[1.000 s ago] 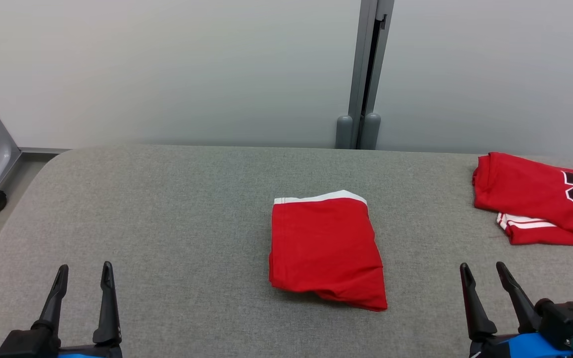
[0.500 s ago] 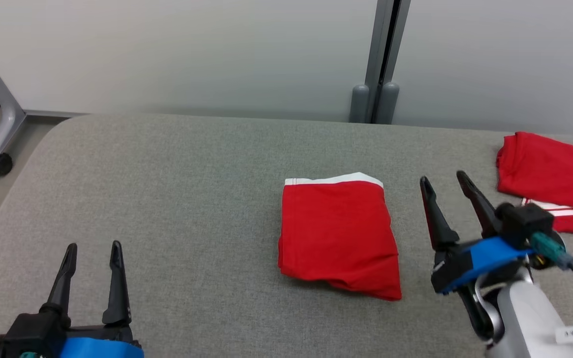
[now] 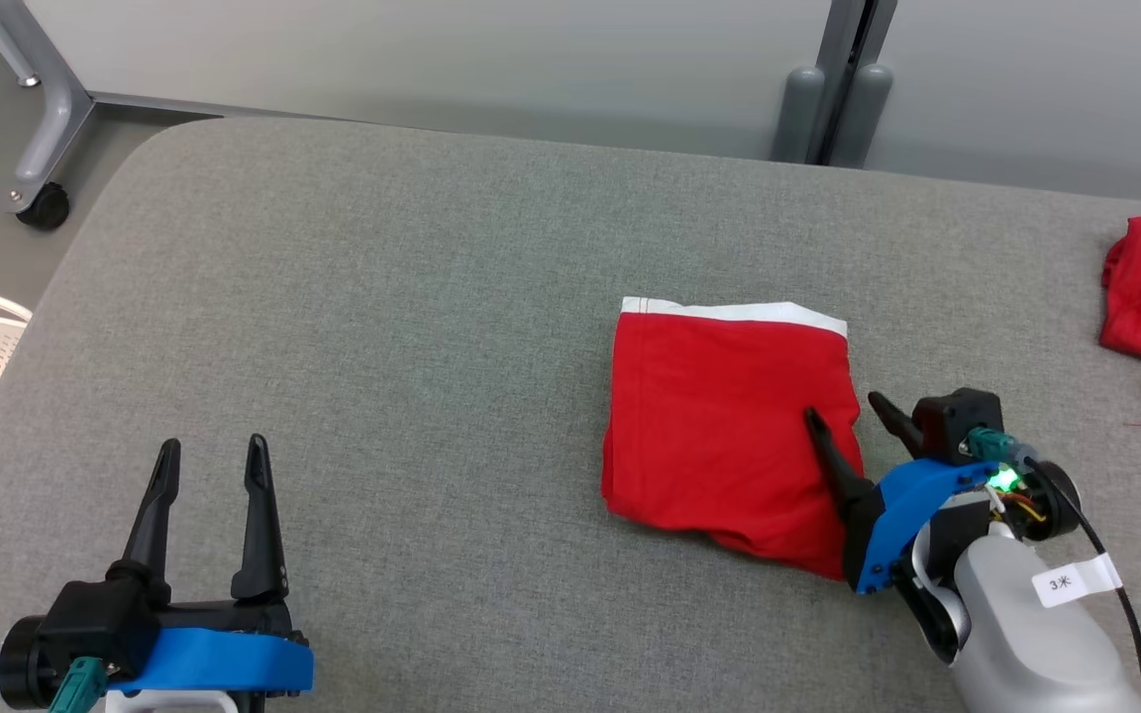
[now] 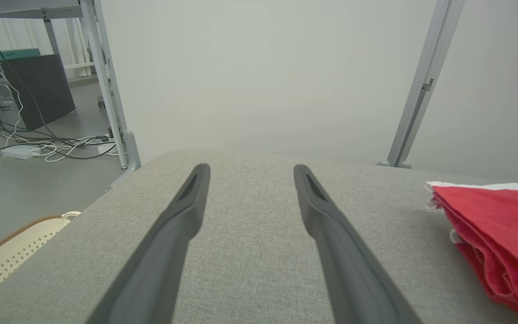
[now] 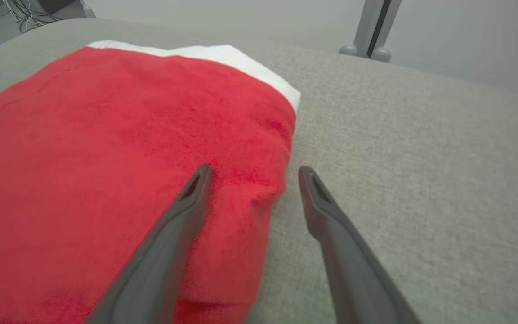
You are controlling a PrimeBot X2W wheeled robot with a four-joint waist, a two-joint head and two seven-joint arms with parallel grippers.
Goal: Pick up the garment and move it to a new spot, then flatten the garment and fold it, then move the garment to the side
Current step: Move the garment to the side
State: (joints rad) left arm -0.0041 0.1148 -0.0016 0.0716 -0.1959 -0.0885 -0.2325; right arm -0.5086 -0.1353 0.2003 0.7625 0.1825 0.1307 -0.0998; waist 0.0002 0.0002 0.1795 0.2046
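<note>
Folded red knit garment [image 3: 729, 416], white band at its 12 o'clock end, sits centre-right on the grey woven-fabric table [image 3: 382, 297], slightly longer along 12–6. The right gripper [image 3: 843, 406] is the nearer one. Its fingers are spread wide, hold nothing, and straddle the garment's 3 o'clock edge: one is over red cloth, the other over bare table. The bulk of the cloth is at its 9 o'clock. Left gripper [image 3: 213, 444] is at the garment's 8 o'clock, well apart, also spread and empty. The fold is soft, layered and rounded, so the layers may separate when pinched.

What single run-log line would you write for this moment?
garment: folded, ungripped | right gripper: open, straddling its right edge | left gripper: open, over table
</note>
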